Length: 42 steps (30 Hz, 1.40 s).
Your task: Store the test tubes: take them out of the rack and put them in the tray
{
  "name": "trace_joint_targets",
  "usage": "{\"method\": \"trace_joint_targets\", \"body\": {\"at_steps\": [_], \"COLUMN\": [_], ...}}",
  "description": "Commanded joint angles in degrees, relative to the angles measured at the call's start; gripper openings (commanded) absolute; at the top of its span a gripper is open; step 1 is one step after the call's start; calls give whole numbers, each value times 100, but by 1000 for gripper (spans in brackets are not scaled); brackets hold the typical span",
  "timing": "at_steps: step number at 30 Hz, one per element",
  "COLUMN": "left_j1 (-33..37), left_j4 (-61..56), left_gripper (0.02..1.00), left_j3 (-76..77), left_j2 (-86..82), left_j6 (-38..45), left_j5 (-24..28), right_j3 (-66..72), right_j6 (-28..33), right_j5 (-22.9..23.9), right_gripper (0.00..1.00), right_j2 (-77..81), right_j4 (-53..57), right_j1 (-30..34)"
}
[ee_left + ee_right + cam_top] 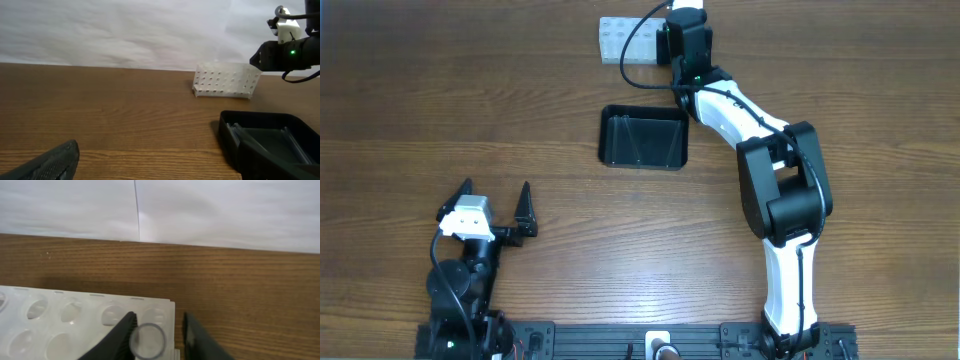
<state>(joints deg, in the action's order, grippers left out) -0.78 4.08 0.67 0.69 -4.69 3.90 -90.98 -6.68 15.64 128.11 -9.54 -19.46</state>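
No legible text or labels

1. The right tool [158,322] is hanging over the end corner of the rack [65,320], its two dark fingers [117,337] standing apart.
2. A clear test tube [148,341] is showing its round rim between them, sitting against one finger with a gap to the other.
3. The white rack is resting on the brown wooden bench [240,280], round wells facing up.
4. A white backdrop [225,210] is rising behind the bench, a thin vertical seam running down it.

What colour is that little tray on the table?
Black: the rectangular plastic tray, clearest from the top view.
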Motion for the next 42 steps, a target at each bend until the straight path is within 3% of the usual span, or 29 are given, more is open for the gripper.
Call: {"method": "trace_joint_targets", "body": {"at_steps": [1,15,27,42], "left_j1": [31,31,31,31], "left_j4": [7,4,7,7], "left_gripper": [1000,1000,1000,998], "left_j3": [-33,-33,-33,-33], "left_j2": [-35,-35,-35,-35], "left_j6": [85,87,85,85], "left_j5": [57,57,55,55], "right_j3": [-140,-140,-160,-160], "right_j6": [11,13,15,-74], "right_j5": [70,74,74,72], "right_gripper": [259,150,112,84], "right_j2": [48,48,-107,-2839], "right_j4": [-72,-98,-98,1119], "right_j1": [-11,-11,-50,-227]}}
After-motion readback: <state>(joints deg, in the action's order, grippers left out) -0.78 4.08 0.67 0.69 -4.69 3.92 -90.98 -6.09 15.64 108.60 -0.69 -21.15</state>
